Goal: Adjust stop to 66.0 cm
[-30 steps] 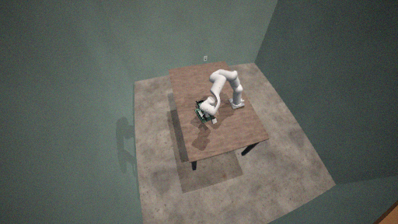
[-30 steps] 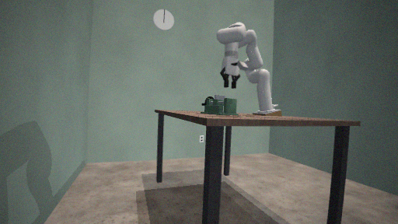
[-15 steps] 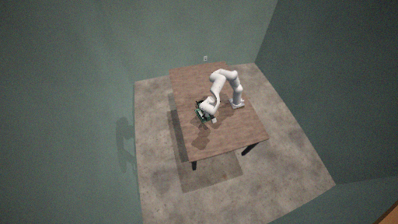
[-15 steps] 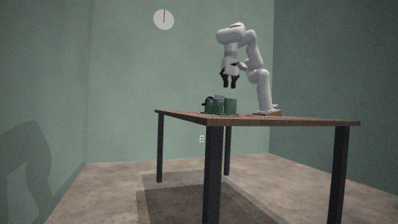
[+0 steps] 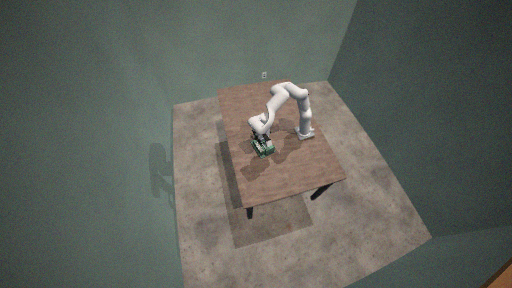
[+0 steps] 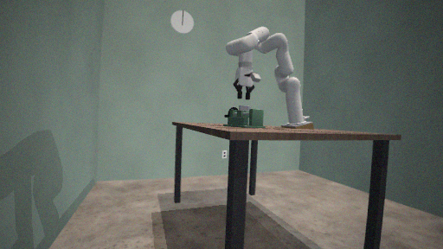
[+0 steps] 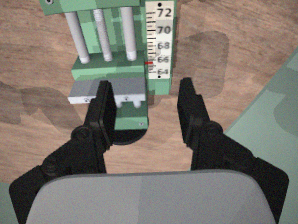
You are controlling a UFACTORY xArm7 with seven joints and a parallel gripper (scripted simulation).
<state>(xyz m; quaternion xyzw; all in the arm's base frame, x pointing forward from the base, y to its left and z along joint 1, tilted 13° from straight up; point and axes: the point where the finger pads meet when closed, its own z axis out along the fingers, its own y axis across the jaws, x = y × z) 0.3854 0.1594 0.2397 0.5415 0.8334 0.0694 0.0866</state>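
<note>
Hovering above the fixture, the gripper (image 5: 261, 138) (image 6: 244, 97) (image 7: 146, 93) stands spread and empty; the handwheel (image 6: 234, 109) (image 7: 131, 137) lies below—left of centre in the wrist view, toward the palm.

From where I stand, the stop device (image 5: 269, 150) (image 6: 256, 118) (image 7: 110, 65) sits on the table (image 5: 295, 175) (image 6: 329, 135) (image 7: 240, 40), with the arm's base (image 5: 310, 136) (image 6: 286, 125) on the same top at its three o'clock and the handwheel (image 6: 234, 109) (image 7: 131, 137) at its ten o'clock. Behind the table, the wall clock (image 6: 182, 22) hangs high at the device's eleven, the wall outlet (image 5: 264, 75) (image 6: 224, 154) low at its seven. Looking down from the wrist, the scale strip (image 7: 161, 42) lies on the device, at three o'clock of the rods (image 7: 101, 37).
</note>
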